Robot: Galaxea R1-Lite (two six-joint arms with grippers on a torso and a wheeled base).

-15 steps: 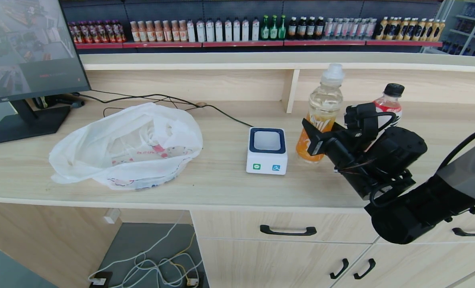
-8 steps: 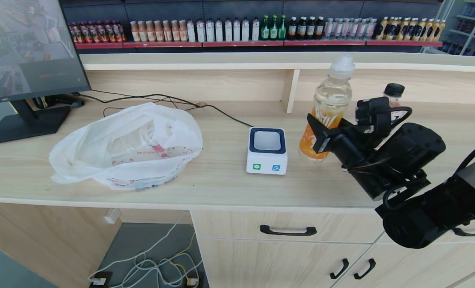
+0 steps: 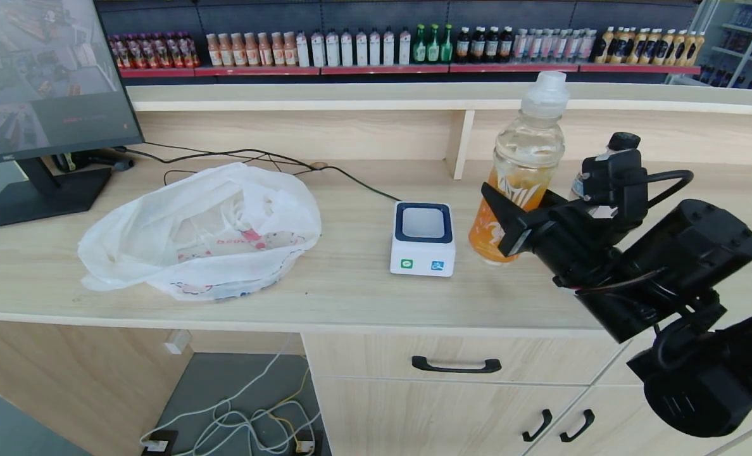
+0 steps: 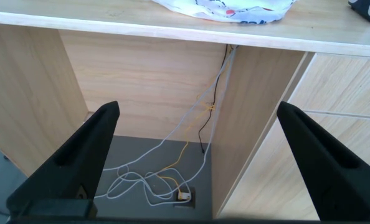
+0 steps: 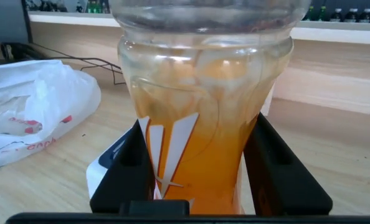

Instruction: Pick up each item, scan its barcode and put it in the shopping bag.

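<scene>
With the right claw (image 5: 200, 174) clamped on the orange drink bottle (image 3: 521, 171) beside the scanner (image 3: 422, 237) near the right end of the surface (image 3: 350, 291), scanning and bagging look ahead, a black-capped bottle (image 3: 623, 140) waits behind, and the shopping bag (image 3: 199, 231) seems partly filled.

Matte black arm (image 3: 673, 266), looped cable (image 3: 687, 175), black claw (image 5: 200, 171)
</scene>
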